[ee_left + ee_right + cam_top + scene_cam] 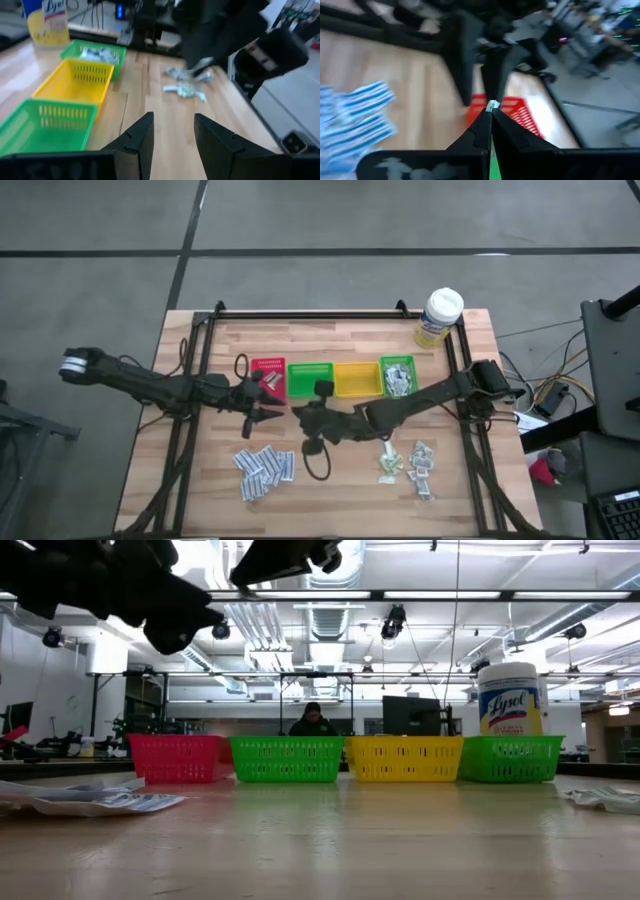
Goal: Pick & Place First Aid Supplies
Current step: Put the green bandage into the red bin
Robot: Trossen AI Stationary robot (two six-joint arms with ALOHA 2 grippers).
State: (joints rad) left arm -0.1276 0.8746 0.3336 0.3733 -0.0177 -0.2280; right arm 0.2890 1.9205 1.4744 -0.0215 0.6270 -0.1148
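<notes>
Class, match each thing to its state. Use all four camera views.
Things:
1. left gripper
2. right gripper
3. yellow bin
4. green bin beside the wipes tub

States:
A. holds a heap of sachets
B. jaws open, nothing between them
C. empty
D. jaws shut on a small pale sachet

Pairs: 1-B, 2-D, 3-C, 4-A
</notes>
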